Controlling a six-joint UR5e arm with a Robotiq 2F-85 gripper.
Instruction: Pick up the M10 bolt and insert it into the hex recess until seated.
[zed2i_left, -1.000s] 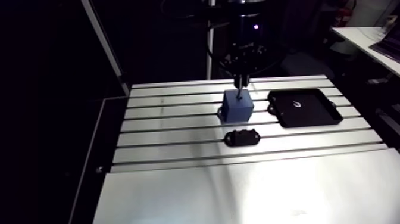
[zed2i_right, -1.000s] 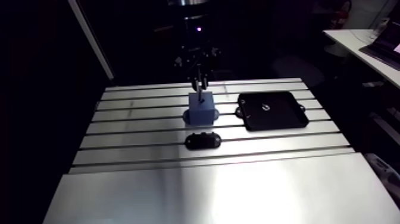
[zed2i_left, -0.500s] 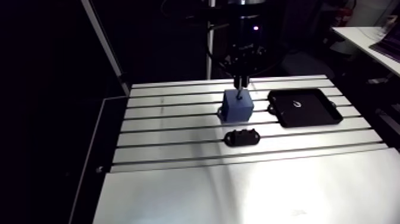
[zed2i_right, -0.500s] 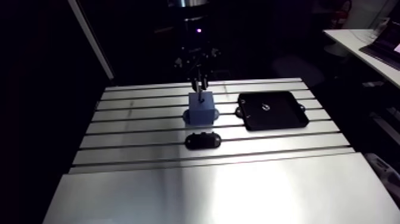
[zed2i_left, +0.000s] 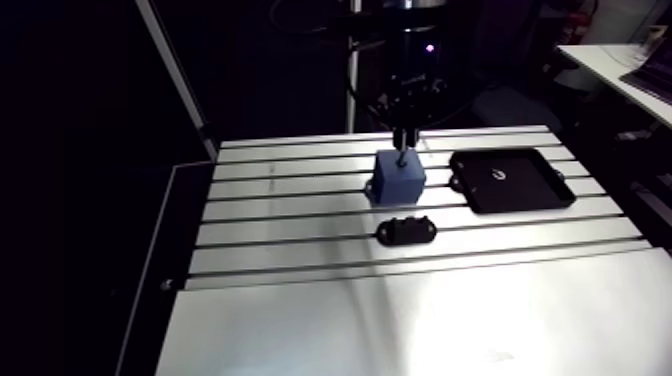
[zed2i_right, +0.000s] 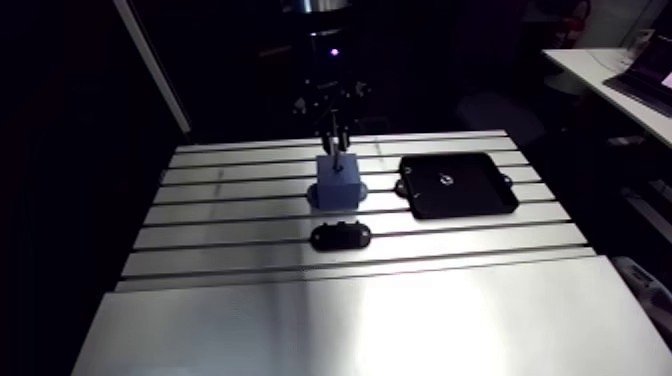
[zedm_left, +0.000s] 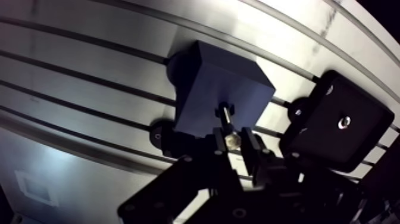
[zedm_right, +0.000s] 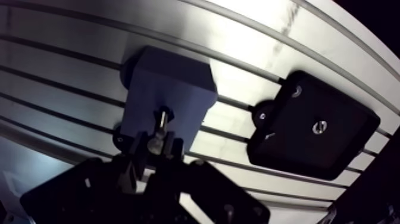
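- Directly above the blue block (zedm_left: 205, 89), the gripper (zedm_left: 232, 142) is hanging from the arm and pointing down at the block's top face.
- Its two fingers are set narrowly and are pinching the M10 bolt (zedm_left: 227, 121) at its head end, with the bolt pressed between them.
- The bolt is standing roughly upright over the block, and its lower tip is meeting the small dark hex recess (zedm_left: 230, 109) in the block's top face. How deep it is sitting cannot be told.
- The block is resting on the slotted aluminium table (zed2i_left: 400, 320).
- A black tray (zed2i_left: 535, 190) is lying beside the block, close to it but not touching. It is holding one small, pale, ring-shaped part (zed2i_left: 497, 176).
- A low black fixture (zed2i_left: 407, 230) with rounded ends is lying just in front of the block in the arm view, apart from it.
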